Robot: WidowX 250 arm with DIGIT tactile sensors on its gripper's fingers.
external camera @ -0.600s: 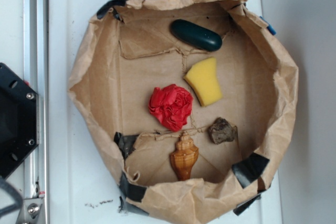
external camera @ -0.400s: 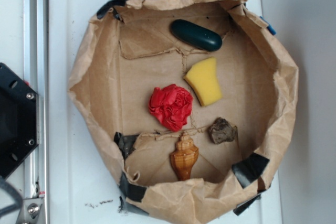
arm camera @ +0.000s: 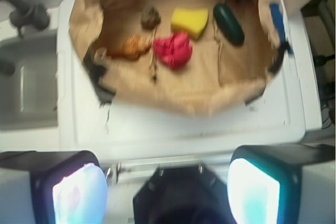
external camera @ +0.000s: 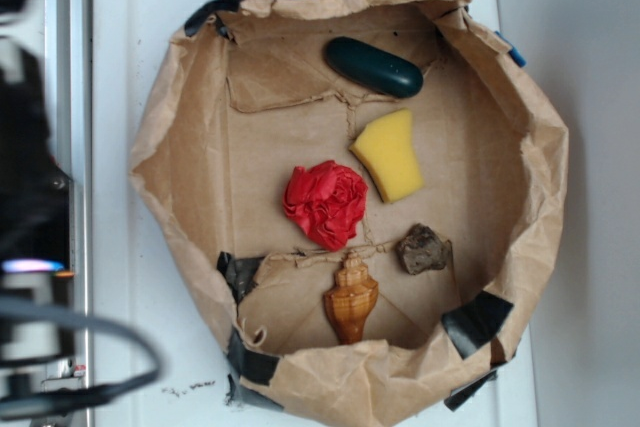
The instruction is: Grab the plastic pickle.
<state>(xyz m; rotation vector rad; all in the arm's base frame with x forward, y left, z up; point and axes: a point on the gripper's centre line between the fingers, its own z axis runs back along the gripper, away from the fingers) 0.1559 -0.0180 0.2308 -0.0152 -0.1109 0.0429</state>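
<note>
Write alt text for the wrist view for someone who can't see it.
A brown paper tray holds a dark green plastic pickle, yellow sponge, red crumpled object, brown shell and rock. The open gripper sits well short of it, fingers glowing at the bottom edge.

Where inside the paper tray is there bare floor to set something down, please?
The widest bare floor of the paper tray is its left half, between the left wall and the red flower. A narrower strip runs along the right wall. The middle is crowded: pickle, sponge, rock and shell sit close together.
</note>
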